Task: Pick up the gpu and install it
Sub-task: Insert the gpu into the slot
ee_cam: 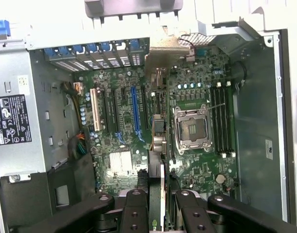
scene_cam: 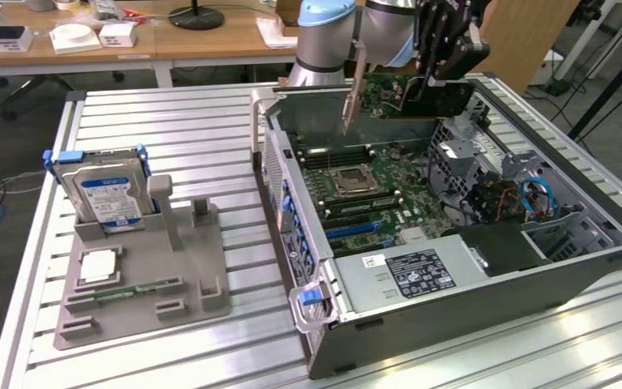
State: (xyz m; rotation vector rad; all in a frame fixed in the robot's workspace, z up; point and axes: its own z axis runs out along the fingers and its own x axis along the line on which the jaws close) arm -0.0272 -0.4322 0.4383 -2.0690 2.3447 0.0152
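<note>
Ribbed tabletop (scene_cam: 181,113): bare aluminium with a soft brushed sheen. The computer case (scene_cam: 473,308) is dull grey sheet metal, with a blue plastic latch (scene_cam: 311,296) on its edge. The parts holder (scene_cam: 181,275) is matt grey plastic, slightly rough. Hard drive (scene_cam: 106,190): silvery metal under a glossy blue label. The gripper (scene_cam: 440,77) is matt black. The gpu (scene_cam: 392,97) in it is matt circuit board with a bare metal bracket. The desk (scene_cam: 214,40) behind is smooth pale wood.

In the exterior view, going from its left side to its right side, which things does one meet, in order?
First the hard drive standing in the grey holder → blue latch at the computer case corner → gpu raised over the open case → blue cables inside it.
</note>
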